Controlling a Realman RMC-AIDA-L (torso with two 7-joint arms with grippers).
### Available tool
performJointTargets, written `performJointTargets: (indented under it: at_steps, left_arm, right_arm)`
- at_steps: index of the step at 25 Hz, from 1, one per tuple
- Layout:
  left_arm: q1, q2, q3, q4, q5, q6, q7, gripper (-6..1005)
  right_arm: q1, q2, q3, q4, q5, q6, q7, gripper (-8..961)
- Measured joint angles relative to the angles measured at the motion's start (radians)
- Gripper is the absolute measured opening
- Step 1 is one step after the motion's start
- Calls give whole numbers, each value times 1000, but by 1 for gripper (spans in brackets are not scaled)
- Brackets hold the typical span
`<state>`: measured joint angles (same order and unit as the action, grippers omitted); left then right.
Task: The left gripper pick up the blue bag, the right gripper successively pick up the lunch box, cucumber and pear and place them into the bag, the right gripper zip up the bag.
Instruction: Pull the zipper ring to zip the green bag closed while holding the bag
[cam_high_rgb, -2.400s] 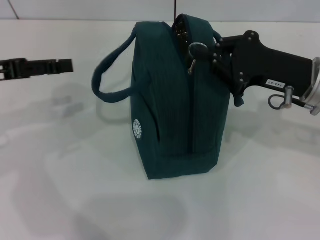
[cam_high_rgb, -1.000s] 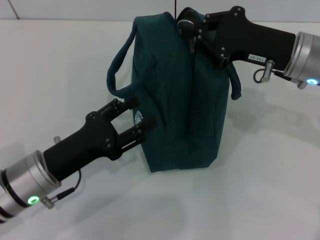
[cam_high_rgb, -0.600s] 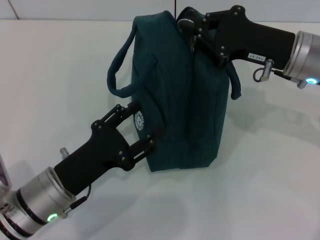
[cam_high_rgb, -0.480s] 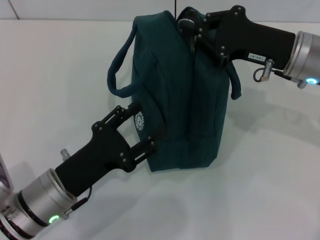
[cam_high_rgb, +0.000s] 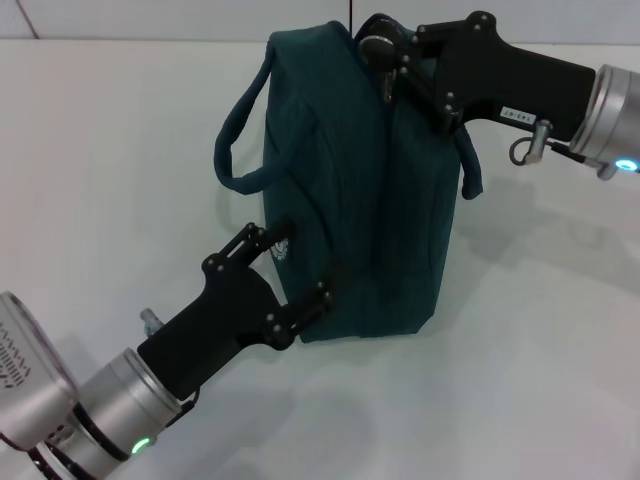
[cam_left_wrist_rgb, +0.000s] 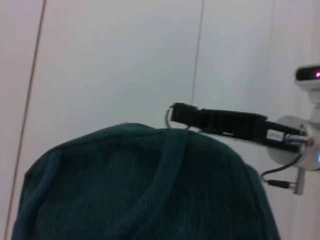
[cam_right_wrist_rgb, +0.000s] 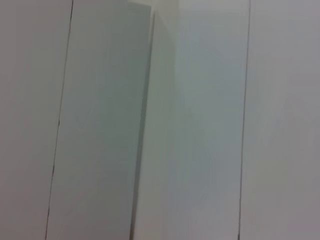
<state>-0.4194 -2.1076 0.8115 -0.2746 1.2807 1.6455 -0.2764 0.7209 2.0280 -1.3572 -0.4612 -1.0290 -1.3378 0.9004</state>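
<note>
Standing upright on the white counter (cam_high_rgb: 560, 380): dark teal ribbed bag (cam_high_rgb: 350, 200), looped handle, left gripper (cam_high_rgb: 300, 270) spread wide against its lower side, right gripper (cam_high_rgb: 385, 55) clamped on its zipper pull.

We see a dark teal bag (cam_high_rgb: 350, 190) with a white round logo (cam_high_rgb: 281, 252), black grippers, white table (cam_high_rgb: 540, 350).
</note>
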Motion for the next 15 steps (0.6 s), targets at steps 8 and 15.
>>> performJointTargets:
  at_steps: [8, 15]
  left_arm:
    - [-20, 0, -57, -32, -8, -44, 21, 758]
    - [-30, 0, -61, -29, -6, -49, 14, 700]
  right_arm:
    - [-10, 0, -3, 7, 11, -7, 0, 17]
    - [-21, 0, -1, 8, 15, -22, 2, 17]
